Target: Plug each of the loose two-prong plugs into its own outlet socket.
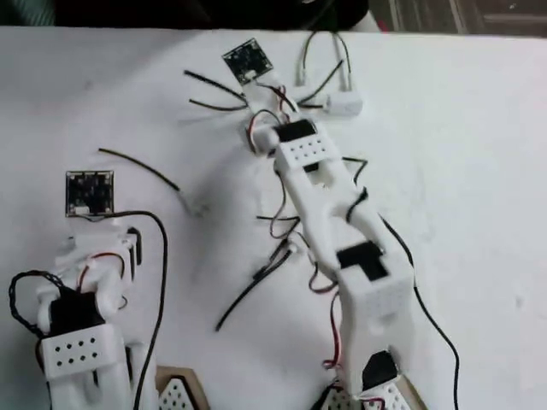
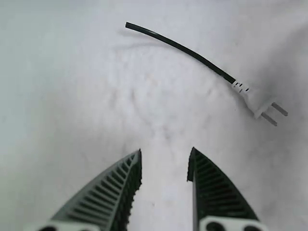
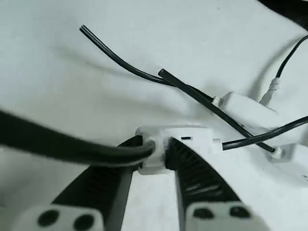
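R gripper (image 3: 161, 150) first: jaws pinched tight on a white plug (image 3: 192, 136), its thick black cord (image 3: 57, 144) trailing off across one finger. Just past the tips sits a white block (image 3: 248, 113) w/ thin black leads running over it. High view has this arm stretched far up the table (image 1: 479, 171), tip near the far socket board (image 1: 248, 61).

Over to the L gripper (image 2: 164, 161): jaws spread wide over bare tabletop. Ahead & off to one side lies a loose two-prong plug (image 2: 265, 111), flat on the table, prongs pointing away from its black lead (image 2: 183, 48), well apart from the jaws. The near socket board (image 1: 90, 192) sits well to the right of the L arm.
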Controlling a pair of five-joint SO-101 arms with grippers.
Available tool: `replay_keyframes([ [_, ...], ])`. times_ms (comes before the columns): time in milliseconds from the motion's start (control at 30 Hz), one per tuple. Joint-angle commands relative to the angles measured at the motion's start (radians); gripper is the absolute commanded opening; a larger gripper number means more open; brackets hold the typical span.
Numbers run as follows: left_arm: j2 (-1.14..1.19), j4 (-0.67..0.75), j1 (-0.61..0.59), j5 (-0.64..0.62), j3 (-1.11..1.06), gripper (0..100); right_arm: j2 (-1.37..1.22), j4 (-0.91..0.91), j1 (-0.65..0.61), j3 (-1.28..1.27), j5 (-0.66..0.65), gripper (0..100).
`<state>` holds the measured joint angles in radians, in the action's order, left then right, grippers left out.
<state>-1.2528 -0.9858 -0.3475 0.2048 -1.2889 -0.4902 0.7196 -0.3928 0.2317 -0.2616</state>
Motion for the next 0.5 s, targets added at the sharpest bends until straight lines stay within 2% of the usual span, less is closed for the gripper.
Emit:
replay_keyframes([
  [0,-0.013,0.023,-0.005,0.009,0.003,17,0.015,0.156,0.013,0.138,0.055,20.4],
  [167,-0.013,0.023,-0.005,0.009,0.002,17,0.166,0.432,0.008,0.215,0.087,13.9],
  [300,-0.013,0.023,-0.005,0.009,0.002,17,0.349,0.633,0.019,0.215,0.081,1.8],
  [467,-0.013,0.023,0.012,0.009,-0.002,17,0.524,0.901,0.044,0.180,0.086,1.5],
])
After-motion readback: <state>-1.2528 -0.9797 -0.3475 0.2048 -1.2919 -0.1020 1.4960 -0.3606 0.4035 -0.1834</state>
